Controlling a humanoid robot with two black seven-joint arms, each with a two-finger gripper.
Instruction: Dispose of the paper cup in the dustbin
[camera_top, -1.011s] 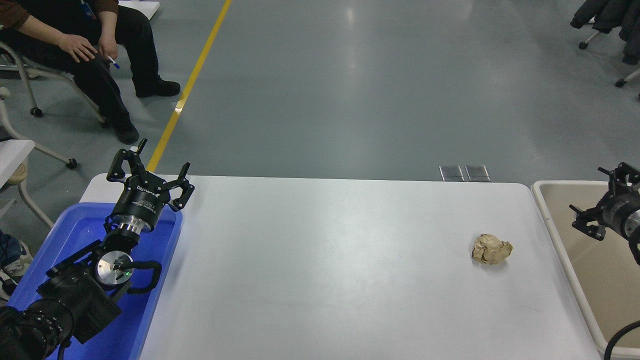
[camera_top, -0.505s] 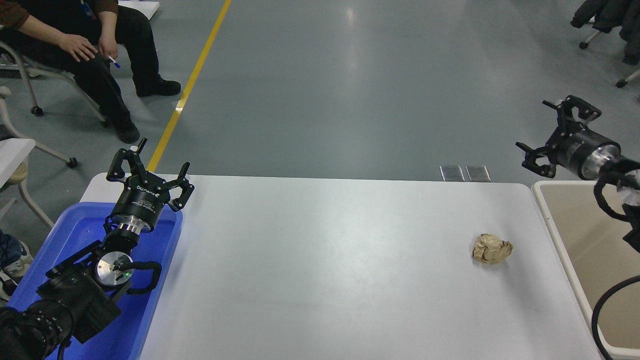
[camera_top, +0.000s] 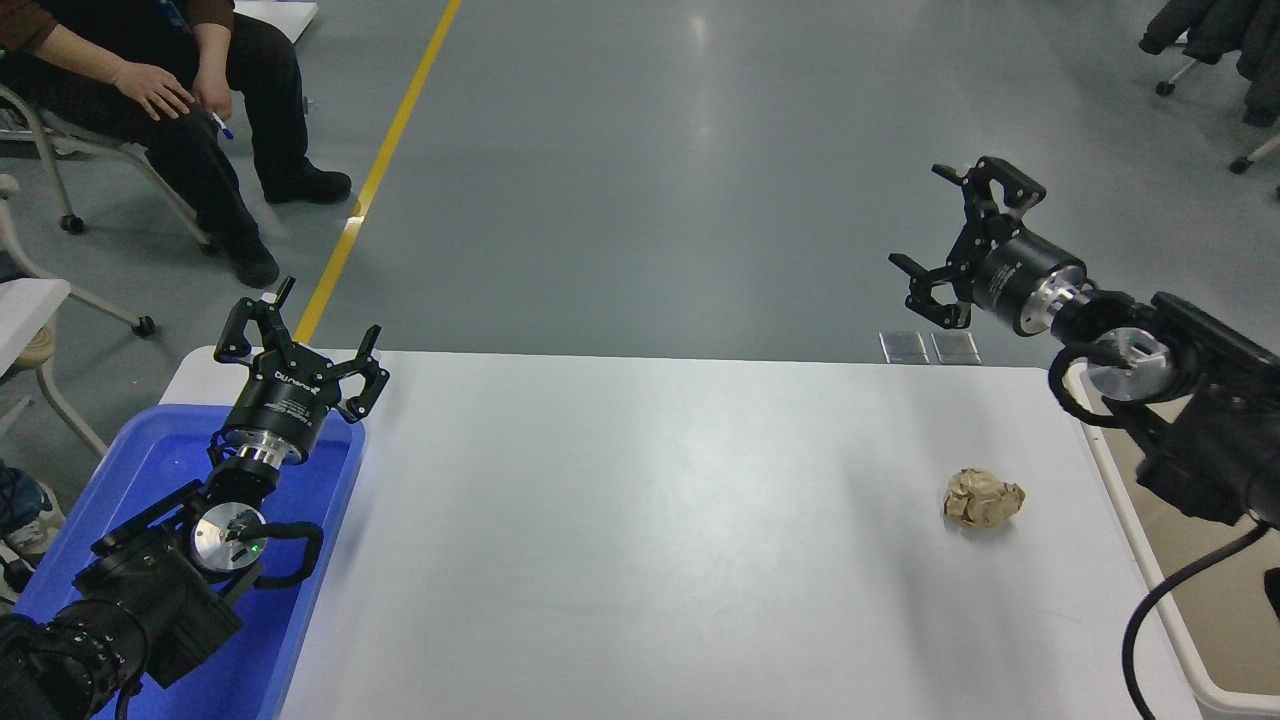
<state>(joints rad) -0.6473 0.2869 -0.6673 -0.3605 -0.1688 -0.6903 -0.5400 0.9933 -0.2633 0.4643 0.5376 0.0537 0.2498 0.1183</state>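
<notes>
The paper cup is not in view. The beige dustbin (camera_top: 1215, 690) stands off the table's right edge, partly covered by my right arm. My right gripper (camera_top: 945, 235) is open and empty, raised above the table's far right corner, left of the bin. My left gripper (camera_top: 300, 325) is open and empty, parked over the blue tray at the lower left.
A crumpled brown paper ball (camera_top: 983, 499) lies on the white table (camera_top: 640, 520) near its right side. A blue plastic tray (camera_top: 310, 560) sits at the left edge. A person (camera_top: 190, 90) sits on a chair at the far left.
My right arm has risen from over the dustbin and swung left, up over the table's far right corner, staying open. The left arm has not moved.
</notes>
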